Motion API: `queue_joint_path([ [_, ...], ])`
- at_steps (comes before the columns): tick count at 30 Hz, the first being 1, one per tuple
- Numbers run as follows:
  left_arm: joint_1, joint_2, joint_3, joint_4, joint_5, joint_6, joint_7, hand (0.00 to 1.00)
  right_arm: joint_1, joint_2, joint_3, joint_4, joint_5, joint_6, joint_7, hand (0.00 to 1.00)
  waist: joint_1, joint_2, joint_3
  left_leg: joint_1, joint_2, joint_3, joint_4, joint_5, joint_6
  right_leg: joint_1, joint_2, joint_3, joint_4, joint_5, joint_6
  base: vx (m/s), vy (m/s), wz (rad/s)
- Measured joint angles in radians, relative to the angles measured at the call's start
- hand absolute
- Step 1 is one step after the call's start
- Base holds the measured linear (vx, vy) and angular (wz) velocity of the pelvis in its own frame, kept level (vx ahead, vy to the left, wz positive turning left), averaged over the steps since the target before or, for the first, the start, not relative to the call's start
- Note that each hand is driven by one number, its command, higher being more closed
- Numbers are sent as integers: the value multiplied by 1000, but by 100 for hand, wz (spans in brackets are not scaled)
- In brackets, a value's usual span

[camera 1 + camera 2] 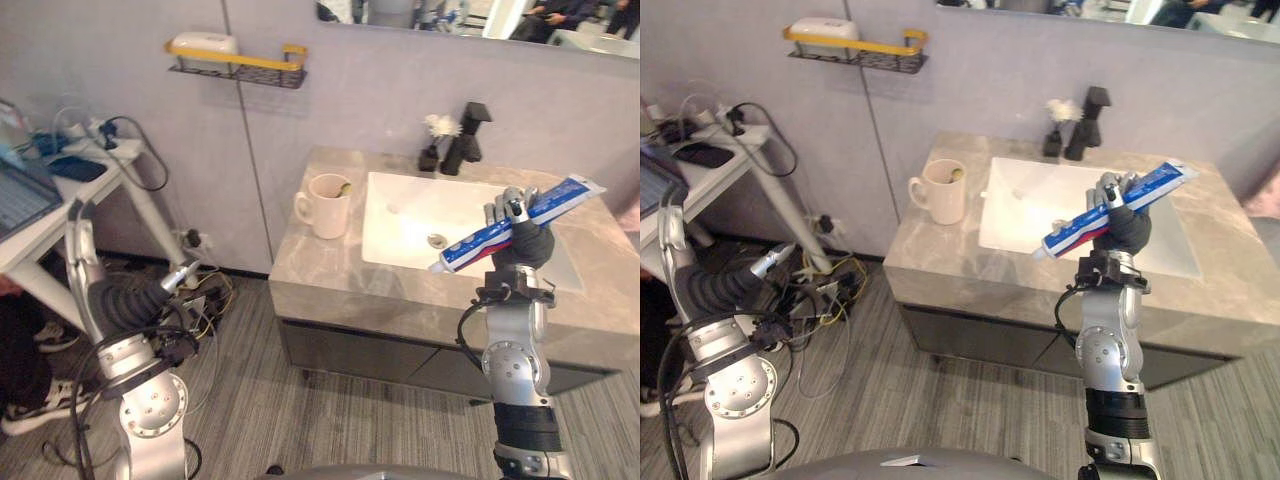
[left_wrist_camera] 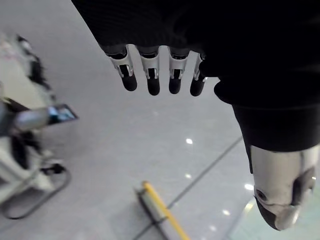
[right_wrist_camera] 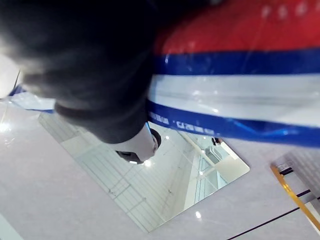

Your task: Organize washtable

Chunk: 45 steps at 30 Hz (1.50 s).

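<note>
The right arm stands upright from the elbow, the right hand (image 1: 512,216) raised with fingers curled round a toothpaste tube (image 1: 548,206). The left forearm is raised too, the left hand (image 2: 152,70) with fingers straight.

Head stereo pair looks down, sharing washtable (image 1: 318,262); both wrist cameras face wall (image 2: 125,140).

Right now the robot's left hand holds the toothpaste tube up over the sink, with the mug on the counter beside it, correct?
Not the left: the left eye view shows the right hand gripping the toothpaste tube over the sink. The mug does stand on the counter beside it.
</note>
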Motion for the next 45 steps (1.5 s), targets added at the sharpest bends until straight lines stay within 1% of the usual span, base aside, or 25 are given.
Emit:
queue_joint_path([
  [1,12,-8,4,25,-3,2,0,0,-5,-3,-8,1,-16,0,-5,100,4,-3,1,-2,0,-1,-2,1,0,0,-1,-3,0,-1,1,25,6,17],
  [2,39,-23,8,82,-22,4,0,0,-16,-17,-20,1,-32,0,-15,100,16,-8,5,-6,-4,-6,-2,2,2,-1,-4,-8,0,-2,2,23,10,13],
  [3,52,-30,8,116,-32,6,-3,0,-22,-27,-26,2,-43,0,-22,100,18,-12,6,-9,-6,-10,-2,3,2,-2,-7,-12,0,-3,4,31,19,25],
  [4,67,-43,8,190,-41,9,-11,0,-39,-44,-42,14,-67,-4,-28,100,18,-18,8,-19,-11,-22,-3,5,5,-3,-12,-28,0,-5,6,20,24,26],
  [6,88,-59,9,293,-73,23,-26,0,-84,-61,-57,57,-68,-5,-42,100,23,-37,11,-32,-14,-31,-5,9,6,-11,-15,-36,0,-5,7,23,15,19],
  [8,90,-59,11,404,-79,41,-51,0,-111,-69,-59,71,-91,-4,-54,100,30,-52,14,-35,-14,-38,-9,10,5,-11,-15,-42,0,-7,9,30,0,10],
  [9,89,-59,12,474,-81,45,-62,0,-128,-77,-58,71,-108,-4,-57,100,38,-59,17,-35,-14,-39,-12,10,5,-12,-16,-43,0,-8,10,31,1,5],
  [11,88,-59,11,559,-83,48,-82,0,-152,-103,-58,71,-128,-4,-62,100,49,-69,18,-46,-15,-43,-13,10,6,-21,-17,-45,0,-8,10,28,3,6],
  [14,95,-62,20,646,-84,57,-101,0,-207,-142,-52,71,-146,-4,-65,100,53,-77,20,-61,-17,-56,-12,15,5,-35,-18,-51,0,-8,10,30,1,12],
  [17,89,-65,38,722,-85,60,-113,0,-251,-153,-44,71,-187,-3,-67,100,62,-79,22,-61,-17,-56,-10,14,4,-36,-18,-51,0,-8,10,9,-1,1],
  [19,87,-65,40,783,-117,73,-119,0,-285,-162,-26,71,-226,-4,-75,100,64,-89,30,-61,-16,-55,-10,14,4,-36,-18,-49,0,-7,10,0,0,0],
  [20,86,-66,40,796,-118,76,-121,0,-293,-169,-14,71,-231,-3,-78,100,66,-92,33,-61,-16,-54,-10,14,4,-36,-18,-48,1,-7,10,-21,7,-5],
  [21,86,-69,39,821,-119,81,-126,0,-313,-184,16,71,-265,-1,-84,100,68,-95,38,-61,-15,-52,-10,14,5,-42,-18,-45,10,-8,10,-20,13,-6],
  [26,80,-74,38,912,-135,85,-152,0,-422,-191,130,73,-346,3,-83,100,74,-103,62,-62,-14,-45,-19,11,9,-46,-19,-37,18,-8,10,-27,15,-4],
  [27,80,-77,38,917,-158,85,-153,0,-445,-191,158,73,-375,3,-83,100,75,-104,70,-62,-14,-45,-21,12,9,-46,-19,-37,18,-8,10,0,0,0],
  [29,80,-77,37,919,-160,85,-153,0,-464,-191,193,73,-392,4,-83,100,78,-106,77,-63,-14,-46,-21,16,6,-48,-19,-37,18,-8,10,0,0,0],
  [31,75,-79,32,930,-159,84,-154,0,-476,-190,249,74,-450,13,-83,100,82,-106,78,-63,-14,-46,-21,19,5,-51,-19,-37,18,-8,10,0,0,0],
  [33,57,-75,24,950,-159,85,-155,0,-477,-186,298,79,-492,25,-82,100,96,-107,79,-62,-14,-48,-18,22,5,-53,-19,-39,18,-8,10,0,0,0],
  [35,48,-75,17,951,-159,84,-154,0,-482,-179,319,83,-500,33,-80,100,102,-107,80,-64,-14,-52,-19,22,5,-52,-19,-41,18,-8,10,22,-1,4],
  [37,43,-71,16,951,-159,84,-155,0,-540,-168,357,120,-522,46,-80,100,103,-108,88,-63,-14,-54,-19,22,5,-51,-19,-42,18,-7,10,12,3,4],
  [40,38,-57,1,950,-159,83,-154,0,-610,-168,378,121,-543,46,-84,100,104,-112,117,-65,-14,-58,-19,22,5,-49,-19,-47,18,-8,10,-14,4,6],
  [42,38,-55,0,950,-159,83,-153,0,-632,-168,389,121,-577,46,-84,100,107,-113,120,-66,-14,-60,-20,22,5,-48,-19,-50,18,-8,10,9,1,5],
  [45,38,-48,-8,954,-159,83,-151,0,-656,-168,392,125,-592,45,-87,100,112,-114,121,-73,-15,-73,-14,22,5,-48,-19,-52,18,-8,10,25,1,9],
])
